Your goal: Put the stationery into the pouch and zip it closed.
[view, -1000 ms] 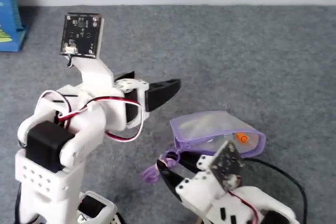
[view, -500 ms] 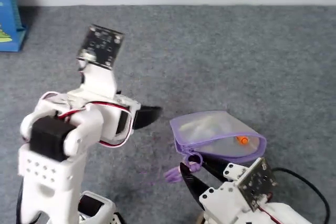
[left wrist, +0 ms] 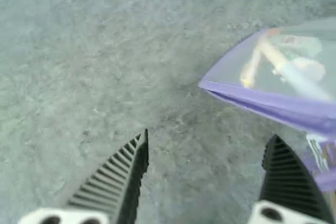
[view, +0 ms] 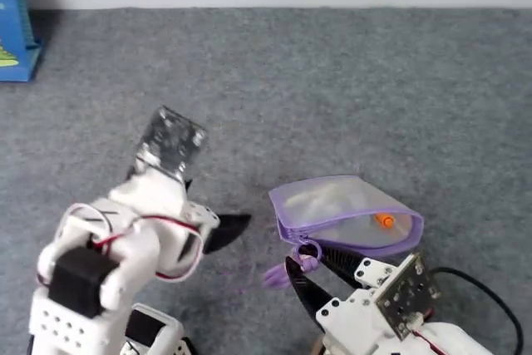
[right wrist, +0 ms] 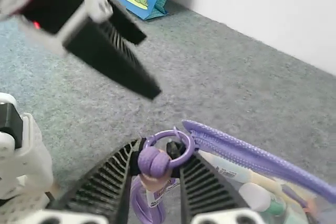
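Since its jaws are clamped on the zipper pull [right wrist: 153, 160], the right gripper [right wrist: 160, 153] controls closure at one end of the pouch [view: 341, 205] — stationery [left wrist: 283, 64] lies inside. The left gripper [left wrist: 208, 136], jaws spread wide, hangs near that end, probably positioned to brace the fabric.

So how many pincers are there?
2. The left pincer hangs open beside the pouch; the right pincer is shut on its zip pull.

Overhead cam; wrist cams close on pouch [view: 332, 205].
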